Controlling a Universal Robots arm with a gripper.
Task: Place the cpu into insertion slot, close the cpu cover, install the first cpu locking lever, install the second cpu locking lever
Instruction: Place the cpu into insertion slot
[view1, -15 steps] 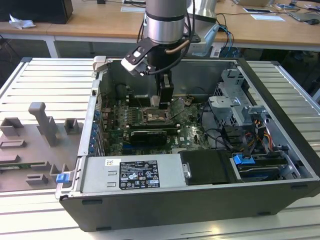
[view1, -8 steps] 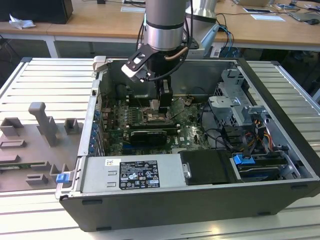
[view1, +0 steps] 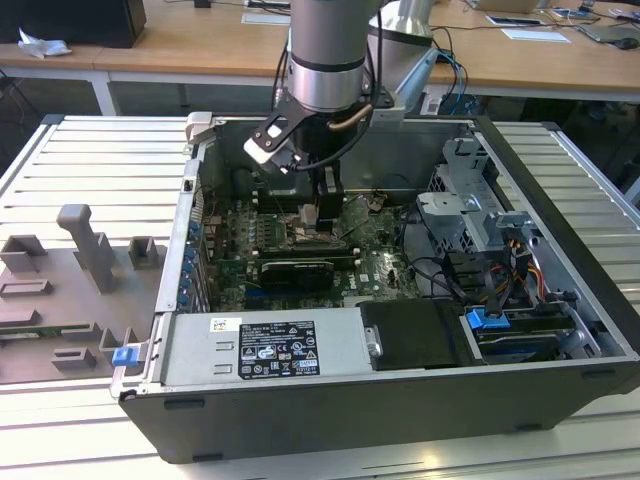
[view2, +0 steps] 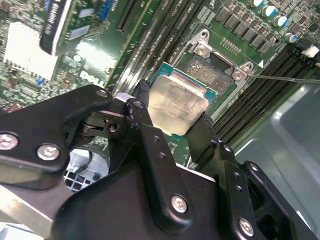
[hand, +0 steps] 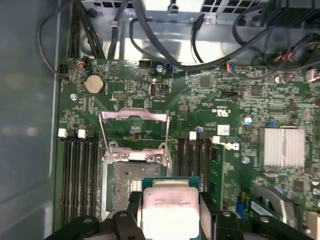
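Observation:
My gripper (view2: 172, 107) is shut on the cpu (view2: 177, 102), a pale silver square chip with a green rim, its black fingers (view2: 142, 100) pressing two opposite edges. The cpu (hand: 169, 202) hangs a little above the green board, partly over one edge of the insertion slot (hand: 122, 182). The slot (view2: 215, 70) lies bare in its silver frame. The cpu cover (hand: 133, 116) stands swung up and open, with two thin wire levers beside it. In the exterior view the gripper (view1: 310, 215) reaches down into the open computer case over the board.
Long memory slots (hand: 80, 175) flank the socket on both sides. A black graphics card (view1: 295, 270), a grey power supply (view1: 260, 345) and a drive cage with cables (view1: 470, 210) crowd the case. A silver heat sink (hand: 282, 147) sits on the board. Grey fixtures (view1: 80, 260) lie on the table outside.

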